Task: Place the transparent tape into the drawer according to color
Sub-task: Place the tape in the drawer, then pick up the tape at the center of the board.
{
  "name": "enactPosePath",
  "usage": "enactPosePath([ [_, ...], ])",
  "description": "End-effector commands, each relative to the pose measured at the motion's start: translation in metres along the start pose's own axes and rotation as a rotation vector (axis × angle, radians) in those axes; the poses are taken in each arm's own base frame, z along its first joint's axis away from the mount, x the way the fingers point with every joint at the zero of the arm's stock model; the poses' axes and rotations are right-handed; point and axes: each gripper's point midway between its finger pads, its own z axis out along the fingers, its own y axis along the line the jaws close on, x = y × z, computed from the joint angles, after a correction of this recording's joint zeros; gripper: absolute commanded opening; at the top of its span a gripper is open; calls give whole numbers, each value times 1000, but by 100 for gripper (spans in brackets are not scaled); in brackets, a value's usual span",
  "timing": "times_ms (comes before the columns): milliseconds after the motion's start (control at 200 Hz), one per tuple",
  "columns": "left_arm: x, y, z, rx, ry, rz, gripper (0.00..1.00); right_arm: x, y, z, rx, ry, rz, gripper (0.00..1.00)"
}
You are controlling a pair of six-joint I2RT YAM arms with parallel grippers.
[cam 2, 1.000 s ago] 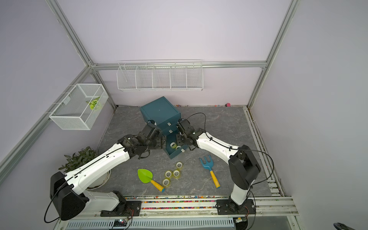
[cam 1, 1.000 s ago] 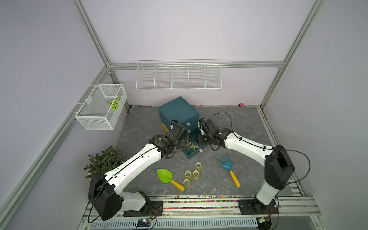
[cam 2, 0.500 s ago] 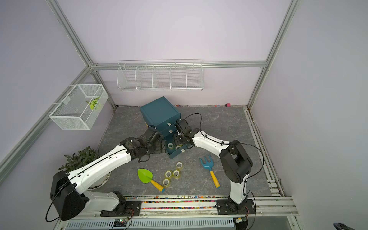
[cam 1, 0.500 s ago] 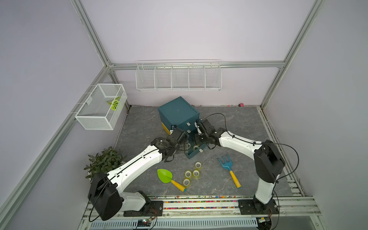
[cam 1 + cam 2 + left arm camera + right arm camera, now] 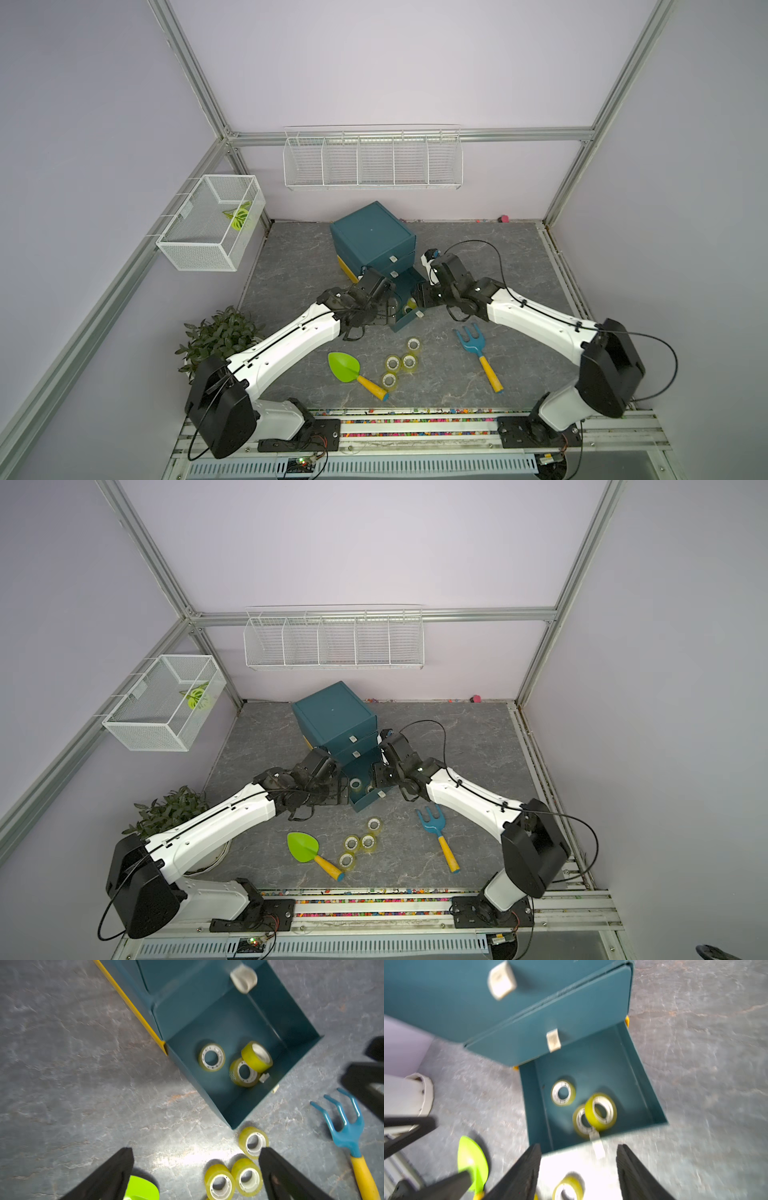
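The right claw (image 5: 579,1148) is open and holds nothing. It stands spread just above the front edge of the bottom drawer (image 5: 612,1064). A second ago this claw was more narrow, so I judge that it has just let go a roll. This fits with the tilted roll (image 5: 590,1114), yellow-green, which leans on a second roll (image 5: 577,1126) inside the drawer. The right wrist view is blurred, so probably the arm is moving. A third roll (image 5: 556,1093) lies flat, a little apart from these two. The drawer now contains three rolls, all of the same yellow-green tint as far as I can tell, so one more piece of the sorting seems done.

The left claw (image 5: 196,1151) is wide open and empty, as it was a second ago. It hangs over the tabletop (image 5: 72,1084) beside the drawer, near the four loose rolls (image 5: 409,361) in front of it. They look yellow-green too, so probably they belong to the same drawer.

The two upper drawers (image 5: 550,1014) of the cabinet (image 5: 368,232) are shut, and their content is hidden. The green shovel (image 5: 344,366) and the blue rake (image 5: 471,340) lie on either side of the loose rolls. The wire basket (image 5: 195,249) on the left wall holds one green leaf-like thing (image 5: 237,216)
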Motion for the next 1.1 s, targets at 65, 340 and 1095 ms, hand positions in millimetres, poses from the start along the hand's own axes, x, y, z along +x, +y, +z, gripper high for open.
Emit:
enactPosePath([
  [65, 53, -21, 16, 64, 155, 95, 98, 32, -12, -17, 11, 19, 18, 63],
  [340, 119, -32, 41, 99, 332, 179, 89, 49, -30, -27, 70, 25, 27, 63],
  [1095, 143, -11, 78, -39, 404, 217, 57, 40, -33, -26, 109, 26, 19, 63],
])
